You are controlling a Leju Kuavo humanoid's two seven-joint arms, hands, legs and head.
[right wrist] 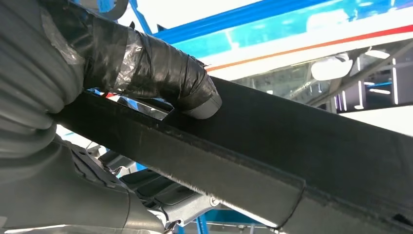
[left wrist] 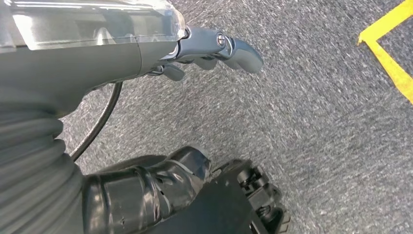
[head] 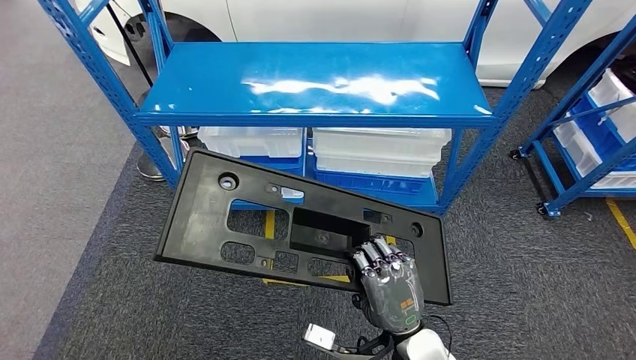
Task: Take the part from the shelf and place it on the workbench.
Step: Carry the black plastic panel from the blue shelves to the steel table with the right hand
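The part is a flat black plastic panel [head: 225, 217] with several cut-outs, held in the air in front of the blue shelf [head: 315, 79]. My right hand [head: 390, 281] grips its near right edge, fingers curled over the top face. In the right wrist view the taped thumb [right wrist: 160, 73] presses on the panel's edge [right wrist: 292, 146]. In the left wrist view my left hand [left wrist: 214, 48] hangs over grey carpet with its fingers apart and nothing in it.
The shelf's top board is bare and glossy; white plastic bins [head: 379, 150] sit on the level below. A second blue rack [head: 600, 127] with bins stands at the right. A white car [head: 360, 19] is behind the shelf. Yellow floor tape [left wrist: 389, 58] marks the carpet.
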